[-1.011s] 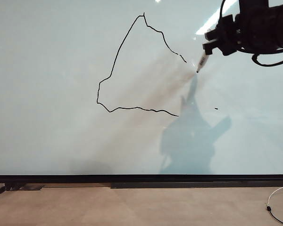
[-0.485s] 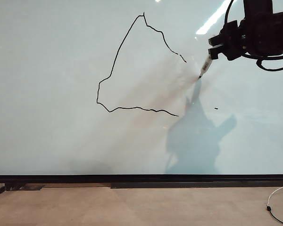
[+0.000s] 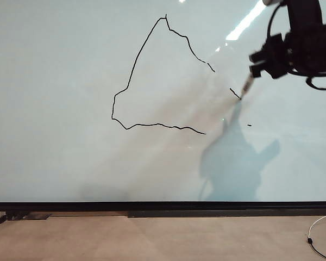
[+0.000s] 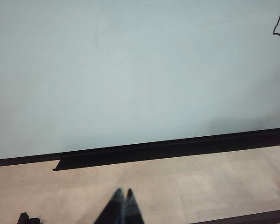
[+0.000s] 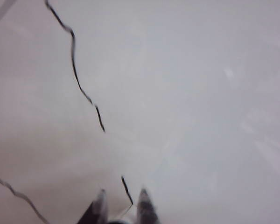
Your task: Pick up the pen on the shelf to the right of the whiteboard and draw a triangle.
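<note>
I see the right gripper (image 3: pixel 254 72) high at the right side of the whiteboard (image 3: pixel 70 163), its fingers closed around the pen (image 3: pixel 246 86), which slants down and to the left with its black tip touching the board. Right at the tip sits a short fresh stroke, apart from the rest of the triangle (image 3: pixel 152 76); the outline has a pointed top, a wobbly left side and a wavy base, and its right side breaks off with a gap before that short stroke. A tiny separate dash (image 3: pixel 249 125) lies lower on the board, right of the base's end. The arm's shadow falls on the board below the pen. In the right wrist view the 2 fingertips (image 5: pixel 147 203) flank the short stroke on the board. The left gripper (image 4: pixel 122 205) hangs low over the tan surface (image 4: pixel 200 186) in front of the board's black lower frame (image 4: pixel 177 147), its fingers pressed together and holding nothing.
</note>
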Robot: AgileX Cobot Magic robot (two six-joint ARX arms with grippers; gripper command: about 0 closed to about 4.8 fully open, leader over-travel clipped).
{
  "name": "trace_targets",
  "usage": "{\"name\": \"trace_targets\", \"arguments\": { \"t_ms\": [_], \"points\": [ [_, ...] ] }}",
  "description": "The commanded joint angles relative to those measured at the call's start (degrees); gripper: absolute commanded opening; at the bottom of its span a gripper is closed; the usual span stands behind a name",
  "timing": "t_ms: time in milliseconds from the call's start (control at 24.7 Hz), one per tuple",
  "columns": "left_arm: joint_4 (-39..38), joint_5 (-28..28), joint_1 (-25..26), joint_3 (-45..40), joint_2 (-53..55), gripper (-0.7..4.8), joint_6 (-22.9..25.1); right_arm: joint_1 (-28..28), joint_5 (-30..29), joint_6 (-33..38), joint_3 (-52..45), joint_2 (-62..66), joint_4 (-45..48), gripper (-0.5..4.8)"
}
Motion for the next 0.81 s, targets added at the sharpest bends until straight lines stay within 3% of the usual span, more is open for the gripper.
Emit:
{"name": "trace_targets", "arguments": {
  "t_ms": [40, 283, 809],
  "points": [
    [0.35, 0.15, -0.02, 0.2, 0.0, -0.05, 0.04, -1.14, 0.09, 0.04, -1.18, -0.04, 0.9, -0.03],
    [0.35, 0.13, -0.02, 0.2, 0.0, -0.05, 0.04, -3.26, -2.78, 1.36, -2.01, 2.43, 3.67, -0.03],
    [0.35, 0.17, -0.02, 0.2, 0.0, -0.05, 0.04, -5.03, -1.2, 2.23, -2.03, 10.05, 9.2, -0.03]
  ]
}}
